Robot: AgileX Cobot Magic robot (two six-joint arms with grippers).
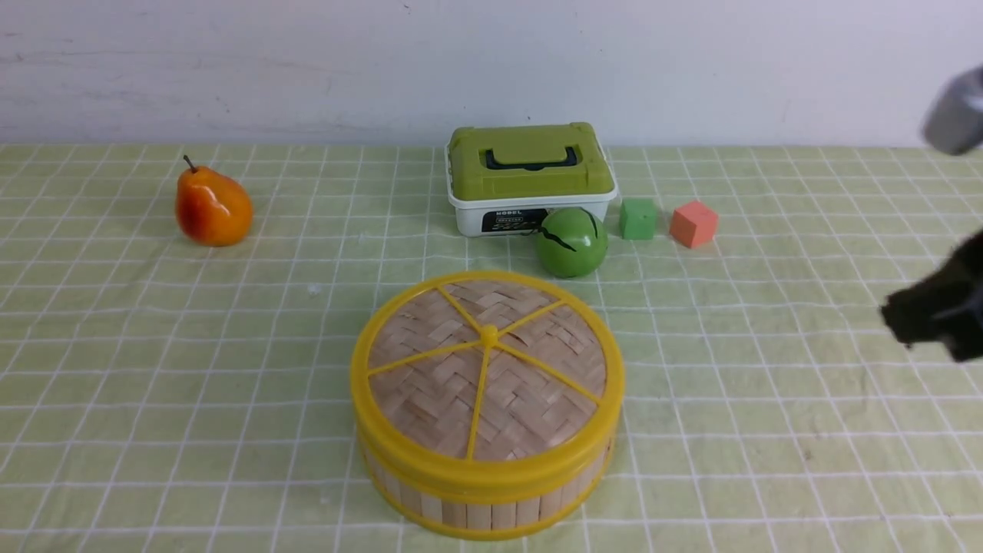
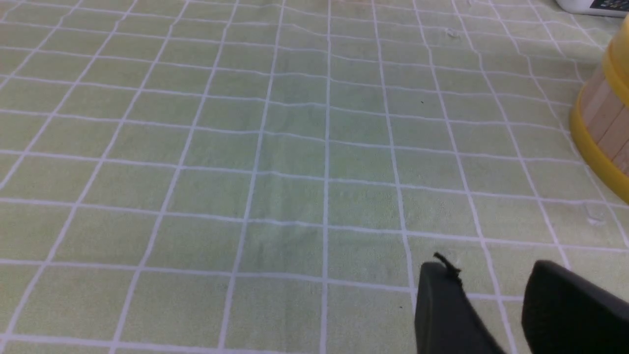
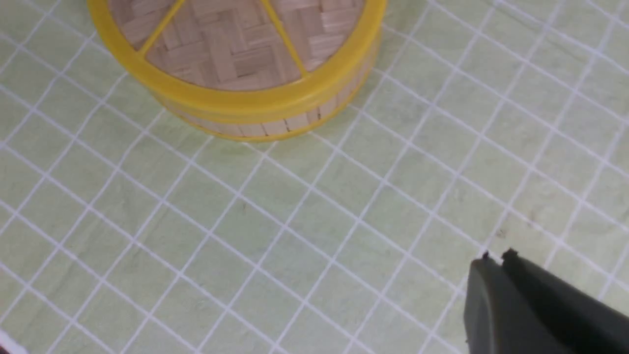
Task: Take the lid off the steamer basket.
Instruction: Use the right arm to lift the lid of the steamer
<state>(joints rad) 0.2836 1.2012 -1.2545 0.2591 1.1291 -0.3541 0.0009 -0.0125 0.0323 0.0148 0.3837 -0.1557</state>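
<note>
Bamboo lid (image 1: 487,369) lies well left of seemingly closed right gripper (image 1: 906,319).

- The green-lidded white box (image 1: 530,180), which stands behind the steamer basket (image 1: 484,511), carries the only lettering. A small pale word sits on its black front label just under the lid's edge. It looks like "NOBEL", but the letters are tiny and not certain.
- Below that word, the same label (image 1: 511,223) bears pale script too small and blurred to read. A green ball (image 1: 571,242) covers its right end.
- The left wrist view catches a corner of the same label (image 2: 604,4), its marks unreadable.
</note>
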